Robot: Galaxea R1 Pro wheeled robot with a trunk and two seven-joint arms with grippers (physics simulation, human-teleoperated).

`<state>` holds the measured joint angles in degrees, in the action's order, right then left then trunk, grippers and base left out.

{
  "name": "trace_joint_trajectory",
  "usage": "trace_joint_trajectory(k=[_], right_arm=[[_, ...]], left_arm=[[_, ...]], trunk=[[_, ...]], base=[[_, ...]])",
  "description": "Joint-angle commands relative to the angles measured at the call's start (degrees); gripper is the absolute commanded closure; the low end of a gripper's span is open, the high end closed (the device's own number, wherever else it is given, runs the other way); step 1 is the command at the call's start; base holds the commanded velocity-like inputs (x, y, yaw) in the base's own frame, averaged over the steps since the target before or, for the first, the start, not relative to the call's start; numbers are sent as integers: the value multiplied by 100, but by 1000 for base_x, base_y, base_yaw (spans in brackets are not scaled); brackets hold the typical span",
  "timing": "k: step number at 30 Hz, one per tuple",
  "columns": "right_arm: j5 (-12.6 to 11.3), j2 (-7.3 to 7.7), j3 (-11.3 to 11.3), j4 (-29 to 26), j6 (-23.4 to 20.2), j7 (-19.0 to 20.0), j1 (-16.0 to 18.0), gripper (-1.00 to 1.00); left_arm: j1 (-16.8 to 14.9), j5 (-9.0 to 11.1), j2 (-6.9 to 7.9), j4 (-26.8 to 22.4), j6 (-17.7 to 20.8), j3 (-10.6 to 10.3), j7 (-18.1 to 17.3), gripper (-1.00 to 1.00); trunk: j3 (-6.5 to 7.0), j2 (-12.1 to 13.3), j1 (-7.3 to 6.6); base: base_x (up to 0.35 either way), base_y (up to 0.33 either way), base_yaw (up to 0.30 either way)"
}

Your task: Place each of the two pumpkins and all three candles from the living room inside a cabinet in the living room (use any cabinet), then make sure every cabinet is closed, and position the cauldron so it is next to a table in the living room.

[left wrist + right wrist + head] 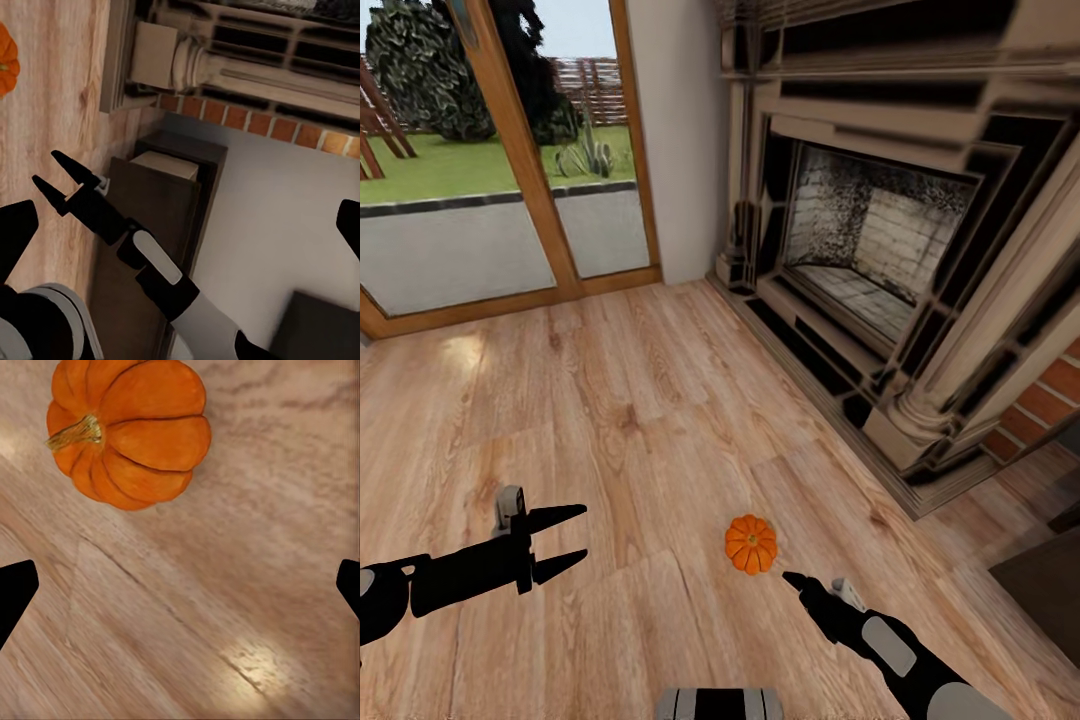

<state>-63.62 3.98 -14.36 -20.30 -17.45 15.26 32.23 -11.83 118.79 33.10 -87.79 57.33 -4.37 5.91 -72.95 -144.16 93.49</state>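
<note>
Pumpkin (751,544) sits on wood floor (610,400), upright-ish, stem showing in right wrist view (127,431). Bright orange, ribbed, nothing touching it. Right tool (792,578) just beside it on robot's near side, tip pointing at pumpkin, not touching. Right wrist view shows both fingertips (15,592) spread wide at frame edges w/ bare floor between, so tool is wide open, holding nothing. Left tool (575,540) well apart to the left, hovering over floor, fingers spread, empty. Stone fireplace (880,250) stands beyond the pumpkin on the right, brick strip (1050,400) by its near end. Glass door w/ wood frame (510,150) at far left, lawn outside. Left wrist view catches right arm and dark brown cabinet (161,225) along white wall, past the fireplace base.
</note>
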Motion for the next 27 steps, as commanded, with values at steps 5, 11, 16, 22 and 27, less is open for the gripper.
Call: trace_joint_trajectory(k=[5,11,16,22,27], right_arm=[[-28,6,-18,-1,45,15,3,-100],[-20,6,156,-1,101,52,3,-100],[-19,6,275,4,441,243,3,-100],[-17,6,292,8,549,314,3,-100],[-11,6,289,8,551,313,3,-100]], left_arm=[[-3,-91,-4,-2,6,-3,46,-100],[-3,-139,-5,-2,7,-3,34,-100],[-3,-144,-13,-2,6,-3,33,-100],[-3,-145,-14,-2,6,-3,33,-100],[-3,-147,-14,-12,6,-3,33,-100]], trunk=[[-116,-9,11],[-226,-15,24],[-226,-15,24],[-226,-15,24],[-315,-21,35]], base=[[0,0,0],[0,0,0],[0,0,0],[0,0,0],[0,0,0]])
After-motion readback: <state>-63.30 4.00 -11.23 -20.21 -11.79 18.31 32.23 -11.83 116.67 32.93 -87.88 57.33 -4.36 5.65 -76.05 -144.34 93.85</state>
